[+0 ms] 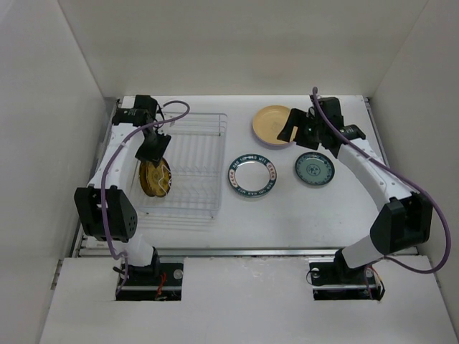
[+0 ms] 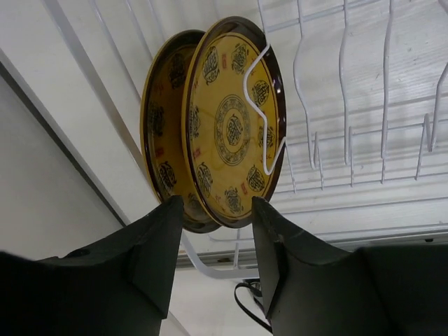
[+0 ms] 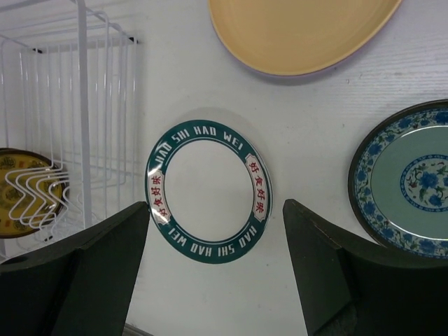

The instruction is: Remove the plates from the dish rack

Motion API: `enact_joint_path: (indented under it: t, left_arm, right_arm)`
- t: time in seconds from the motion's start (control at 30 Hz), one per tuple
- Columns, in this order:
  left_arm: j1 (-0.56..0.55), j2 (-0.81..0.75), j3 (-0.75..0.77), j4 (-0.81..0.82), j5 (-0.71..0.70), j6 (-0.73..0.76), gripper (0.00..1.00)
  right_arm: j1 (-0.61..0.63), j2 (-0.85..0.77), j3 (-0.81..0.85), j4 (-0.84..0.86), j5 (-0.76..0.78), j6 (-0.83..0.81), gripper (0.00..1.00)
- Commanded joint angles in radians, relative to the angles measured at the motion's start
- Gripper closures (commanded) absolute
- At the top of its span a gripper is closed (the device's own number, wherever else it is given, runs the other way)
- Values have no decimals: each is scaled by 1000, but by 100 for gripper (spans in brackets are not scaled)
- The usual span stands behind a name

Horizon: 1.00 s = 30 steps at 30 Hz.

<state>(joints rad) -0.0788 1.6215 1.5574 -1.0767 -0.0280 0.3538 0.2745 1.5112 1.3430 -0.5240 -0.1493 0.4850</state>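
The white wire dish rack [image 1: 188, 163] stands at the left. Two dark brown-gold plates [image 1: 155, 178] stand on edge in its left slots; in the left wrist view the front one [image 2: 234, 126] hides most of the rear one [image 2: 157, 133]. My left gripper [image 1: 154, 149] is open just above them, and the plates' near rims sit between its fingertips [image 2: 218, 227]. On the table lie a yellow-tan plate [image 1: 271, 123] with a lavender edge under it [image 3: 280, 71], a white teal-lettered plate [image 1: 252, 175] and a teal patterned plate [image 1: 314, 170]. My right gripper [image 1: 290, 129] is open and empty above the edge of the yellow-tan plate.
White walls enclose the table on the left, back and right. The rack's right wall [image 3: 84, 105] stands close to the left of the white plate. A dark cable [image 2: 248, 308] lies below the rack's near edge.
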Motion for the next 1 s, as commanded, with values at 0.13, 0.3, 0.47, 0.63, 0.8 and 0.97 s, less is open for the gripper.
enact_joint_path:
  t: [0.13, 0.3, 0.47, 0.63, 0.8, 0.97]
  left_arm:
    - [-10, -8, -43, 21, -117, 1, 63]
    - [-10, 30, -71, 34, -128, -38, 63]
    - [-10, 64, -71, 24, -55, -47, 82]
    - [-10, 52, 32, -29, -46, -93, 100]
    - [-10, -20, 203, -58, -46, -127, 100]
    - [-10, -106, 413, -37, 60, -159, 100]
  right_arm:
    - [-1, -75, -27, 18, 31, -17, 17]
    - [-1, -94, -27, 9, 42, -17, 17]
    - [-1, -103, -27, 9, 42, -17, 17]
    - [-1, -103, -18, 9, 31, -17, 17]
    - [8, -103, 2, -1, 16, -45, 17]
    - [46, -127, -10, 62, -189, -126, 17]
